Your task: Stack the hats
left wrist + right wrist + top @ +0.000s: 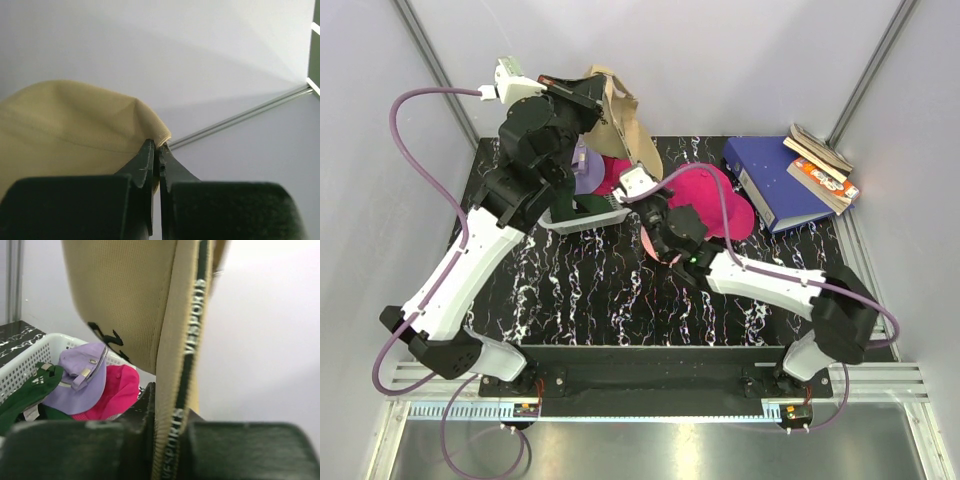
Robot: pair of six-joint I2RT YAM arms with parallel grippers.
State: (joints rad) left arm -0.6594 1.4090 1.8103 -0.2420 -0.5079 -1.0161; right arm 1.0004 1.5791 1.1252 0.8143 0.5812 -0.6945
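Two arms, one cap: I am holding the tan hat (620, 115) up at two places, well above the black marbled surface (600, 290). My left tool (156, 150) is gripping narrow on the edge of the crown, high at the far left. My right tool (167, 412) is clamping the inner sweatband (the strip lettered VESPORTS) lower down and nearer the middle. The hat's long axis is therefore running down from left tool to right tool, slanting toward the right.

The magenta hat (715, 200) is lying on the surface just to the right of my right tool, so the right arm is the nearer one. I am judging that the coming move is a carry rightward and down onto that cap, with the left arm giving way. The white basket (30, 360) is sitting to the left of my right tool, holding a lavender hat (80, 375) and a green hat (25, 395) not yet stacked.
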